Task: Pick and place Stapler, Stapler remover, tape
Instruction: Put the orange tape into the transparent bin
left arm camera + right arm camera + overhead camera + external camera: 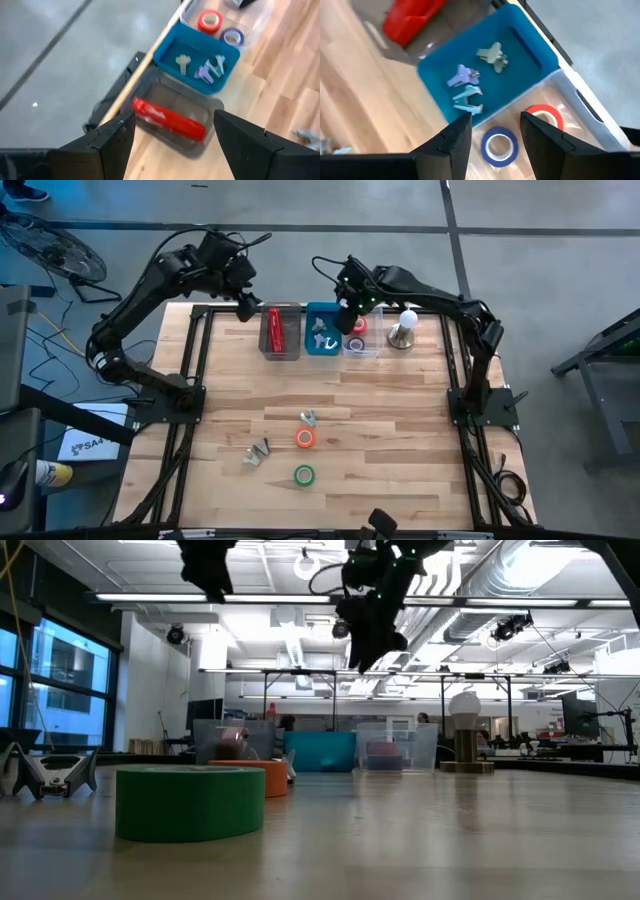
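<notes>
The red stapler (273,330) lies flat in a grey bin (290,350) at the table's far edge. My left gripper (173,120) hovers open above it, empty. Staple removers lie in the blue bin (520,55) beside it. A red tape roll (546,116) and a purple one (499,145) lie flat in the clear bin (368,350). My right gripper (496,127) hangs open over them, touching nothing. An orange roll (306,438) and a green roll (304,475) lie flat on the table's near half, with two silvery staple removers (308,417) (258,450) close by.
A stand with a white bulb-shaped top (403,328) sits right of the clear bin. The three bins stand in a row along the far edge. Black frame rails (190,380) run down both sides of the wooden table. In the low view the green roll (190,802) stands nearest.
</notes>
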